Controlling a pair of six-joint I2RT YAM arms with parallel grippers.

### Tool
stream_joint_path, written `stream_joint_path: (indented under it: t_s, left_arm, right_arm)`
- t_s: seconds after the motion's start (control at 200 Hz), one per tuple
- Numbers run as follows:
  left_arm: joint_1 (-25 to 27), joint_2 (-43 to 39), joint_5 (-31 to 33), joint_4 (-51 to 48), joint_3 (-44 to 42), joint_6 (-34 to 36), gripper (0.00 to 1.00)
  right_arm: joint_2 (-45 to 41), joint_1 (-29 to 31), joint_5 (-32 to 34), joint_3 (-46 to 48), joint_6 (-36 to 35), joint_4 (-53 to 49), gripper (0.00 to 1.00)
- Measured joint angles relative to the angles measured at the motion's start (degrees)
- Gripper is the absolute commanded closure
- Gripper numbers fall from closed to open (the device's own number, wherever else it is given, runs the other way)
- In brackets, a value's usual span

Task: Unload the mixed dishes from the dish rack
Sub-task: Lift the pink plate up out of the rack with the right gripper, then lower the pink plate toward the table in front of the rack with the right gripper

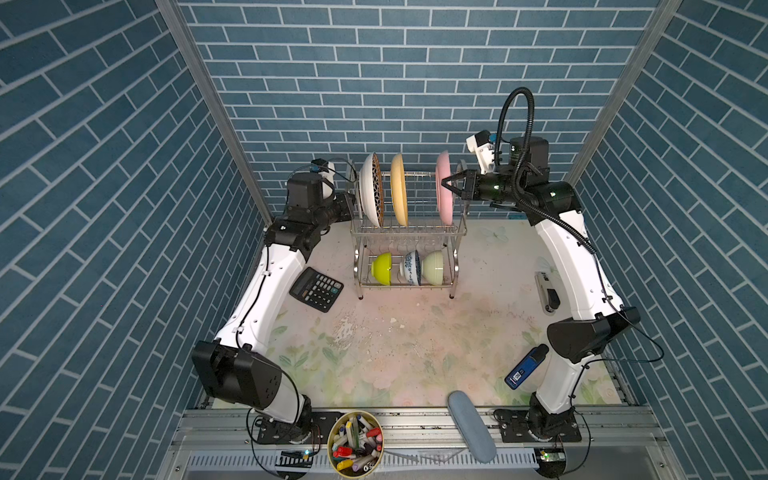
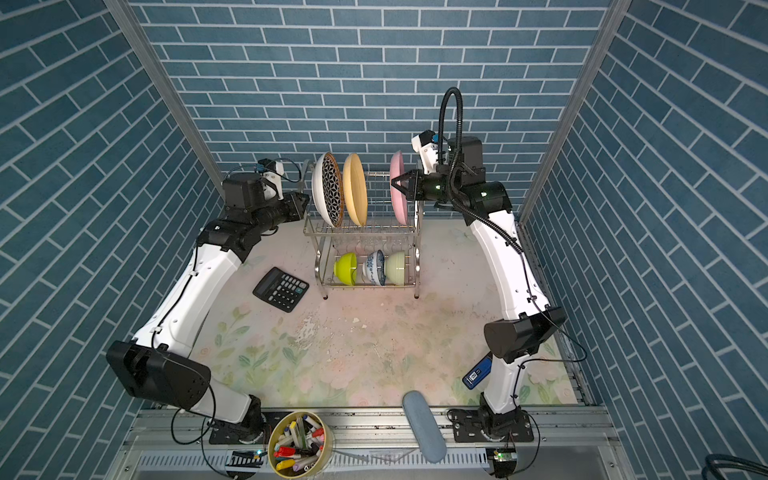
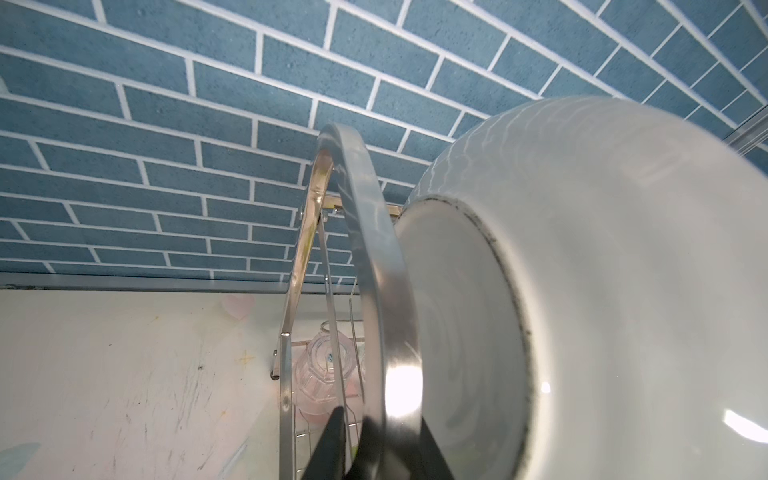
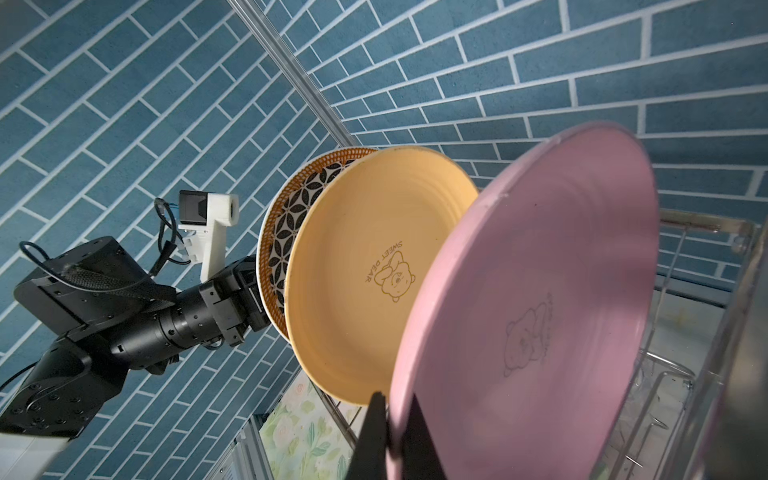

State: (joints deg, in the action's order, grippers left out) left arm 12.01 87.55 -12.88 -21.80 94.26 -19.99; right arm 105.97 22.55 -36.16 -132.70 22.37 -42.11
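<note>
The dish rack stands at the back of the table. Its upper tier holds a star-patterned plate, a yellow plate and a pink plate, all on edge. Below sit a lime bowl, a blue-on-white bowl and a pale-green bowl. A clear tumbler shows through the wires. My right gripper is shut on the pink plate's rim. My left gripper clamps the rack's arched side frame.
A calculator lies left of the rack. A grey device and a blue one lie by the right arm. At the front edge are a tub of markers and a grey-blue case.
</note>
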Motion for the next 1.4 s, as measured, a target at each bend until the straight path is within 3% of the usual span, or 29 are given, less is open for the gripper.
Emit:
stream_joint_path:
  t_s: [0.74, 1.12, 1.4]
  left_arm:
    - [0.0, 0.0, 0.3, 0.0, 0.0, 1.0, 0.76]
    - [-0.2, 0.1, 0.4, 0.6, 0.0, -2.7, 0.46]
    - [-0.2, -2.0, 1.7, 0.9, -0.7, -3.8, 0.35]
  right_arm:
    - [0.0, -1.8, -4.7, 0.0, 6.4, 6.4, 1.00]
    - [-0.2, -2.0, -17.0, 0.0, 14.1, 15.5, 1.00]
    - [-5.8, -0.8, -21.3, 3.6, 15.4, 16.9, 1.00]
